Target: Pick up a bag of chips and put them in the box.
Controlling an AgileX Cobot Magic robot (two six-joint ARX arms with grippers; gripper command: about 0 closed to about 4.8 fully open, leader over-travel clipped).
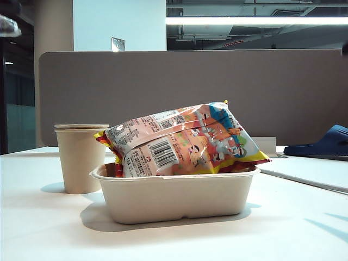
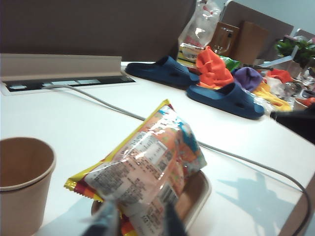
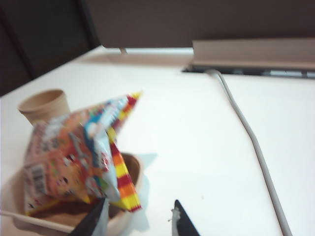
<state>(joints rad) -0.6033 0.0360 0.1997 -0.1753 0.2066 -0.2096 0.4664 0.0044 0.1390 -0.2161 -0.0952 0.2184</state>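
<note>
The bag of chips (image 1: 179,141) is a glossy pink-orange packet with yellow and red edges and a barcode panel. It rests tilted in the beige box (image 1: 174,198), its upper part standing well above the rim. Neither gripper shows more than a bit at the edge of the exterior view. In the left wrist view the left gripper (image 2: 140,214) hangs back from the bag of chips (image 2: 147,172) and the box (image 2: 201,192), fingers apart and holding nothing. In the right wrist view the right gripper (image 3: 141,216) is open beside the box (image 3: 133,169), near the striped corner of the bag of chips (image 3: 69,157).
A tall beige paper cup (image 1: 79,157) stands just left of the box. A grey cable (image 2: 246,160) runs across the white table behind it. Blue slippers (image 2: 226,96) and a pile of coloured cloth (image 2: 214,66) lie at the far right. A grey partition (image 1: 190,81) closes the back.
</note>
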